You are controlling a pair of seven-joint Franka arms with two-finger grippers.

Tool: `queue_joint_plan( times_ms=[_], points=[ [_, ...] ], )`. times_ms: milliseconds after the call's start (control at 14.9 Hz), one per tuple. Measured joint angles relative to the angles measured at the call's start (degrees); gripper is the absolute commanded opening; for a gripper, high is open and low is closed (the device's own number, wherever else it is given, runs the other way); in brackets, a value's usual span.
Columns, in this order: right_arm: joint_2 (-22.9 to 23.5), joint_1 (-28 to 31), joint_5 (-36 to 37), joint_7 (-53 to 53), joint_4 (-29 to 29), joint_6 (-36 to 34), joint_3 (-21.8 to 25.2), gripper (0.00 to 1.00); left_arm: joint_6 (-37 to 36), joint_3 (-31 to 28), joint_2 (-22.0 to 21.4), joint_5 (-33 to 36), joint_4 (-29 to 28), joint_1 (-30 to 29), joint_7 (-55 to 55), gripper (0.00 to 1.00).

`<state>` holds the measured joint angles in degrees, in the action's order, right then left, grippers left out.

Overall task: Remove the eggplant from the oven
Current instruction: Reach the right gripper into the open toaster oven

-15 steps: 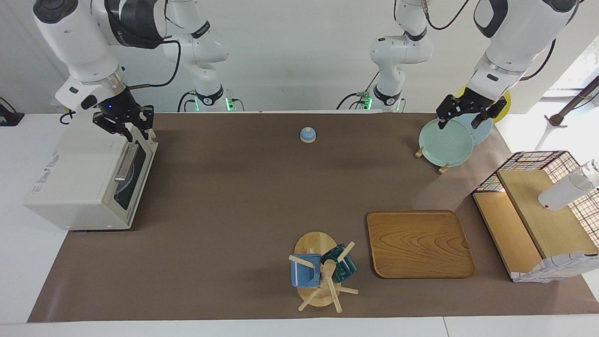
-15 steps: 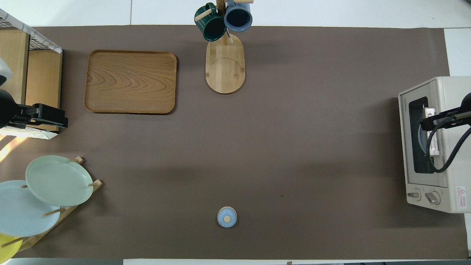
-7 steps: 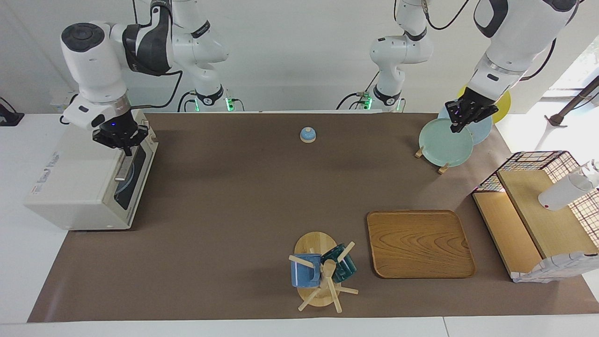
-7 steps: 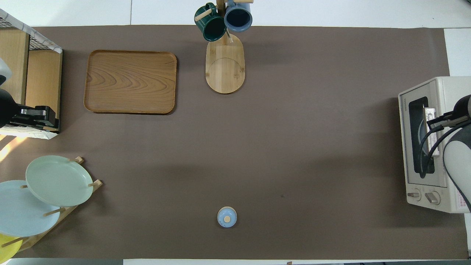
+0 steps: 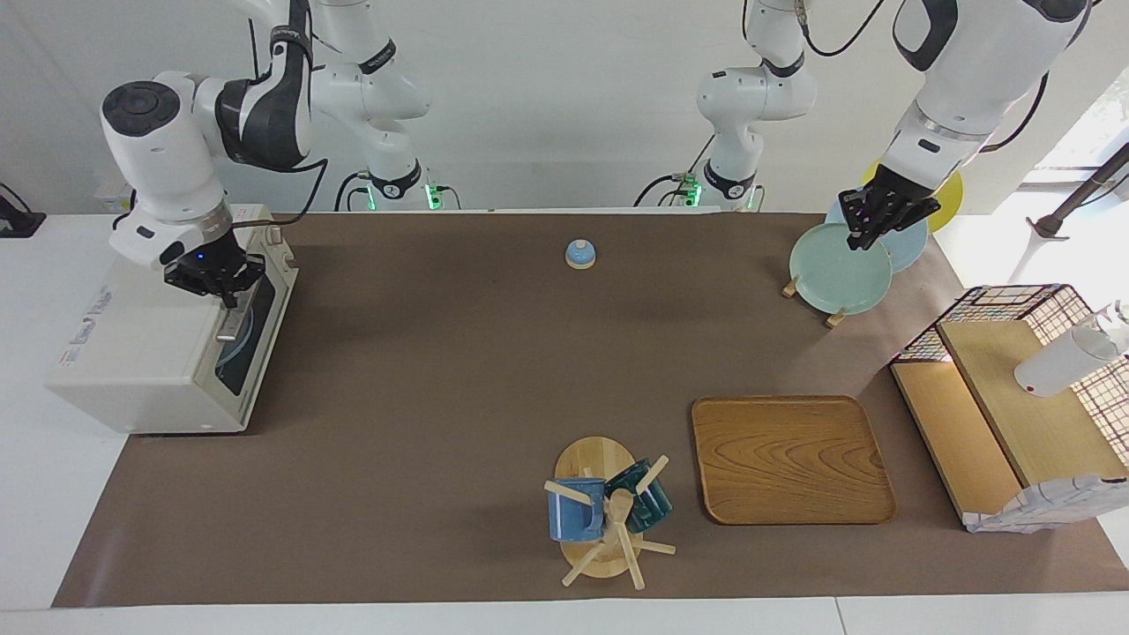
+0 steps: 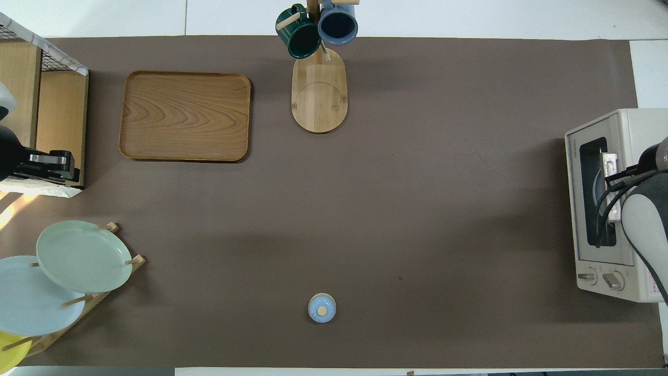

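Jaws on the right gripper [image 5: 231,297] are pinched shut at the metal bar handle [image 5: 231,317] of the oven [image 5: 150,353], right at the top edge of its dark glass door, though whether they actually grip the bar I can't tell. That door is closed, so the eggplant isn't visible anywhere. Oven sits at the right arm's end of the surface [image 5: 441,370]. Over at the other end, the left gripper [image 5: 869,231] hangs beside the pale green plate [image 5: 838,273] on the plate rack, and I can't tell how far apart its jaws are. Mid-surface there's a small blue lid [image 5: 580,254] close to the robots, while a wooden tray [image 5: 789,460] and a mug rack [image 5: 609,516] lie farther out.
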<state>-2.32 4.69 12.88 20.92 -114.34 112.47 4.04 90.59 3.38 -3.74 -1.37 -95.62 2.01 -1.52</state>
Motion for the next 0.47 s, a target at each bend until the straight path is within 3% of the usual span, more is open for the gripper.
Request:
queue_joint_plan(
  times_ms=[469],
  points=[
    [-0.6,-0.6,0.1,0.0,-2.8,3.6,-0.4,0.00,0.2,0.0,0.0,0.0,0.0,0.0,0.1,1.00]
  ],
)
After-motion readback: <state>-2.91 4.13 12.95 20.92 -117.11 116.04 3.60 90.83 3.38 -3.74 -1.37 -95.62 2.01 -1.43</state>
